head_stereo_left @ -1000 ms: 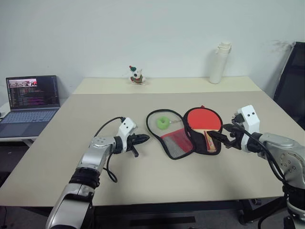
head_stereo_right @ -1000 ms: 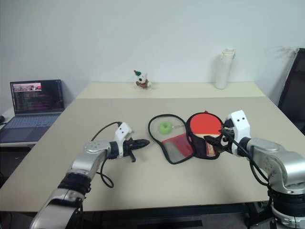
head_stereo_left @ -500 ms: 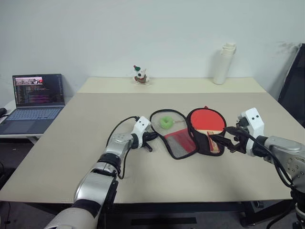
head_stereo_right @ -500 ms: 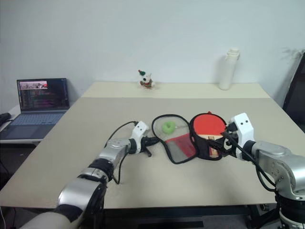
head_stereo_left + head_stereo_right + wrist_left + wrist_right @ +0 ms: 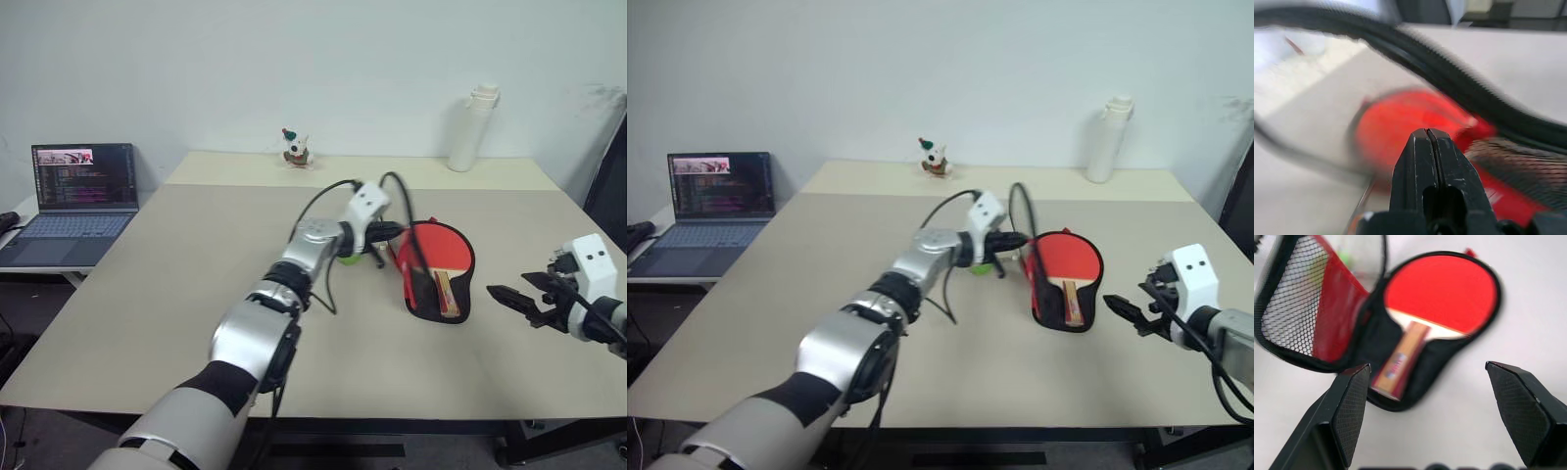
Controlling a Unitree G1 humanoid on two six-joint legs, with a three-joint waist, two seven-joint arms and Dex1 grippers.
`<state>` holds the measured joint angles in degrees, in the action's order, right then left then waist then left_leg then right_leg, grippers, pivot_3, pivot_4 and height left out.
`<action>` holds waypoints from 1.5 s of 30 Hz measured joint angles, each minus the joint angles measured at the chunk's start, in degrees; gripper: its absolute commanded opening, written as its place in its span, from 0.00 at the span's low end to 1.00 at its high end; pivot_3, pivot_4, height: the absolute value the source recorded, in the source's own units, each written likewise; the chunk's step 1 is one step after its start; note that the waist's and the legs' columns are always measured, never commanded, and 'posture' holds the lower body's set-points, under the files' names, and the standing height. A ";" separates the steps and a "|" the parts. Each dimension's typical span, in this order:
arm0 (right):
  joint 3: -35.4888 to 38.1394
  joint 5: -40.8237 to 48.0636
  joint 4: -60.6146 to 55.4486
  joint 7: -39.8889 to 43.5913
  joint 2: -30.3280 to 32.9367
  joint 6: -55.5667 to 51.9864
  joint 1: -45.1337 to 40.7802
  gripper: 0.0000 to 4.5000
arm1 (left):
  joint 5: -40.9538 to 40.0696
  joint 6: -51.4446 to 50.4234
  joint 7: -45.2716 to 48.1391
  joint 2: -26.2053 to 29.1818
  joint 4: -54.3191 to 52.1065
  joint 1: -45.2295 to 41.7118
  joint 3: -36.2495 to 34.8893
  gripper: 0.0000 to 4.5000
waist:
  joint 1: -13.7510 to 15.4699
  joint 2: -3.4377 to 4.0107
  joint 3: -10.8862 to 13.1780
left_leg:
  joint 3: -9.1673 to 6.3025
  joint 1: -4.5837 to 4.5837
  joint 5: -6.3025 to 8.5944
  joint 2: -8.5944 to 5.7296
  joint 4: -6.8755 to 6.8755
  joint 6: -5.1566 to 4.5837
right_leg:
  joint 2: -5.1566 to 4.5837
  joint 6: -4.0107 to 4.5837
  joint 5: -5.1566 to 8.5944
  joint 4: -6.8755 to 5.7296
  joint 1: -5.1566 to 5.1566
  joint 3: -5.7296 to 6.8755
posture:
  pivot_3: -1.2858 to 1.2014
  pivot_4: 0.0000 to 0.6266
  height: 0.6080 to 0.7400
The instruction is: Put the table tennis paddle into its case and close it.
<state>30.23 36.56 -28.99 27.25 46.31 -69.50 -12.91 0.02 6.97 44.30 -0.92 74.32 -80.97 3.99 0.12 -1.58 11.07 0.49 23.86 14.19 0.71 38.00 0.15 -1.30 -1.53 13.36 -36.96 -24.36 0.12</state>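
Left end effector (image 5: 390,233): we saw it clenched at the case's raised flap; whether it pinched the edging, we could not tell.
Case (image 5: 1300,308): half-folded, unzipped on the surface (image 5: 196,274).
Paddle (image 5: 439,250): already lying in the case's lower half.
Right end effector (image 5: 509,297): released, apart from the case.
Left: we judged closing and zipping remained.

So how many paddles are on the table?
1. The red paddle lies in the open black case, near the right side of the table, handle pointing toward the robot. Another could hide behind the raised case flap, but none shows.
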 measured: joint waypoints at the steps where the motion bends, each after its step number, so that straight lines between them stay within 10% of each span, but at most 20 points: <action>1: 0.58 0.02 0.00 -0.20 0.30 -0.06 0.10 0.92 | 0.20 0.05 -1.97 -1.22 0.38 -1.21 -0.09 0.01 | -0.11 0.00 0.00 | 0.00 -0.03 0.00 0.00 0.00 0.00 | 0.00 -0.01 0.00 -0.01 0.00 -0.01 | 0.52 0.24 1.00; 16: -8.87 -4.53 12.47 -6.08 -5.10 4.80 -10.69 1.00 | -0.43 3.63 5.79 6.91 -1.36 7.49 -3.78 0.00 | -1.99 0.13 -0.06 | 0.13 -0.54 0.00 0.06 -0.08 -0.01 | 0.11 0.07 -0.05 -0.37 0.06 -0.54 | 0.52 0.24 1.00; 23: -21.21 -15.49 35.35 -5.90 -8.53 18.96 -21.88 1.00 | -7.46 -3.63 21.93 14.98 -20.52 21.39 -5.88 0.00 | -1.66 0.12 -0.05 | 0.24 -0.52 -0.01 0.04 -0.02 -0.01 | 0.04 0.29 -0.19 -0.52 0.00 -0.78 | 0.52 0.24 1.00; 32: -24.72 -21.57 60.04 -1.71 -12.22 30.05 -29.79 1.00 | -15.88 -23.56 21.24 22.00 -54.84 38.18 -6.48 0.00 | -1.58 0.12 -0.05 | 0.18 -0.57 -0.01 0.20 0.04 0.00 | -0.13 0.29 -0.20 -0.69 0.04 -0.90 | 0.52 0.24 1.00; 45: -25.63 -22.24 65.01 5.13 -14.50 29.20 -31.93 1.00 | -17.63 -28.00 16.86 23.33 -60.93 39.68 -6.10 0.00 | -2.04 0.11 -0.06 | 0.35 -1.00 -0.01 0.11 0.04 0.00 | 0.01 0.28 -0.20 -0.84 0.27 -0.95 | 0.52 0.24 1.00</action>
<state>4.60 14.32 36.02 32.39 31.81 -40.30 -44.84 -17.60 -21.03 61.16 22.40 13.39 -41.30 -2.12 -1.93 -1.47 11.01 0.84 22.86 14.18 0.82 38.03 0.15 -1.30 -1.25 13.16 -37.80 -24.09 -0.83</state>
